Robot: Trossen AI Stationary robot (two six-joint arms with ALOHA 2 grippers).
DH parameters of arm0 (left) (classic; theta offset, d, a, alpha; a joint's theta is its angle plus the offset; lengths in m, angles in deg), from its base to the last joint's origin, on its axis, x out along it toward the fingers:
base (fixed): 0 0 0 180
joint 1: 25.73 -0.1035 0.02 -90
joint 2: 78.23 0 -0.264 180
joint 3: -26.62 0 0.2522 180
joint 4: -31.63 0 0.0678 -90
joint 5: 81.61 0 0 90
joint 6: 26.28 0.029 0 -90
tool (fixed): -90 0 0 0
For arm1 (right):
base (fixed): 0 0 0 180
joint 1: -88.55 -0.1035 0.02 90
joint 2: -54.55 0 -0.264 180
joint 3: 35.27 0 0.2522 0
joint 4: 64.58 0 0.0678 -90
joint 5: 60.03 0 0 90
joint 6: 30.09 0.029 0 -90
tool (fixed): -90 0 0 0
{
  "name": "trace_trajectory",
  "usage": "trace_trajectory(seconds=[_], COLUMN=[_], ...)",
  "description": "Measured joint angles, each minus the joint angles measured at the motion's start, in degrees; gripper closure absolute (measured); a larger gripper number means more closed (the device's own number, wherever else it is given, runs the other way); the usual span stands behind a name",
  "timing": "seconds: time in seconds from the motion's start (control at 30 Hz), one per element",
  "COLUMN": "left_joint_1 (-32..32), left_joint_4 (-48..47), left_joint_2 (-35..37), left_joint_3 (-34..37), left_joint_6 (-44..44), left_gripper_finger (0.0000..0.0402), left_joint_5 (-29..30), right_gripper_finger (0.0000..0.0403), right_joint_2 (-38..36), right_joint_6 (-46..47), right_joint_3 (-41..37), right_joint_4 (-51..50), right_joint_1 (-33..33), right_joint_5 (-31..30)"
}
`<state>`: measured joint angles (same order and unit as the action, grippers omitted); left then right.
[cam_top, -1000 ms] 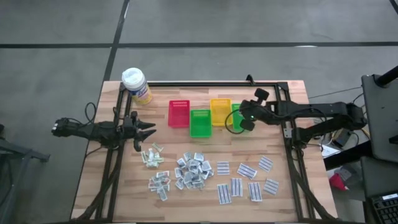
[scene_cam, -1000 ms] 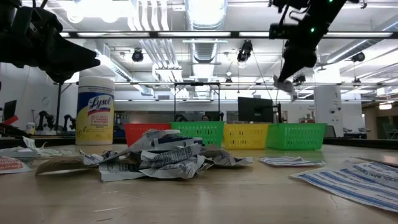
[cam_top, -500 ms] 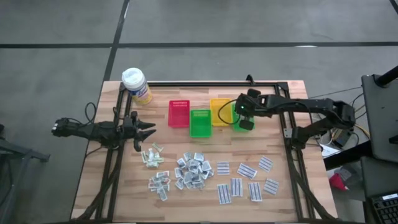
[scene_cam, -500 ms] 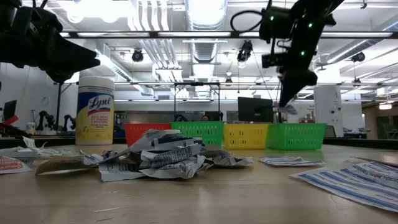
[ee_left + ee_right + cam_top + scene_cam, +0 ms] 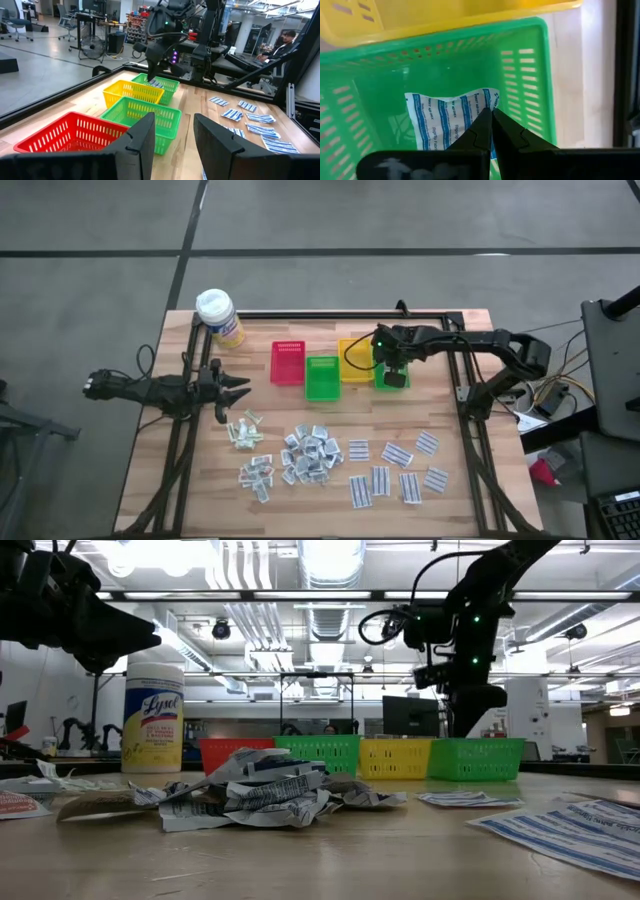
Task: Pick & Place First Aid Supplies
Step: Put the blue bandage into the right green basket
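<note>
My right gripper [image 5: 491,116] points down into the right-hand green bin [image 5: 535,75], shut on a white packet with blue stripes [image 5: 447,125]. In the high view it [image 5: 392,368] covers most of that bin. On the table's near half lie the other first aid supplies: greenish sachets [image 5: 243,431], a heap of silvery wrappers [image 5: 310,455] and blue-striped strips [image 5: 395,470]. My left gripper [image 5: 238,388] stands open and level at the left side, above the table, touching nothing. My right gripper pinches the striped packet at one edge, near a corner [image 5: 481,104], between its two fingertips. The fingers come from above, pointing steeply down. The packet hangs within the green bin's walls; whether it touches the bin's floor I cannot tell.
A red bin [image 5: 288,362], a second green bin [image 5: 322,378] and a yellow bin [image 5: 354,358] stand in a row left of the right arm's bin. A yellow wipes bottle with a white cap [image 5: 220,317] stands at the far left corner. A dark frame [image 5: 460,380] edges the table.
My right gripper has come down over the right-hand green bin and tipped to point more steeply down, carrying the striped packet from above the bins to inside the bin's rim. It has stayed shut on the packet.
</note>
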<state>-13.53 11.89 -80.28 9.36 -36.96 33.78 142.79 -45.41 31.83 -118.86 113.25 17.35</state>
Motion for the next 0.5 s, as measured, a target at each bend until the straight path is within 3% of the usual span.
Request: trace_trajectory(seconds=[0.5], left_joint_1=[0.0], left_joint_4=[0.0], left_joint_2=[0.0], left_joint_3=[0.0], left_joint_6=[0.0], left_gripper_finger=[0.0271], left_joint_5=[0.0], right_gripper_finger=[0.0394], right_joint_2=[2.93], right_joint_6=[-0.16], right_joint_3=[0.0], right_joint_4=[3.19], right_joint_1=[0.25], right_joint_5=[1.16])
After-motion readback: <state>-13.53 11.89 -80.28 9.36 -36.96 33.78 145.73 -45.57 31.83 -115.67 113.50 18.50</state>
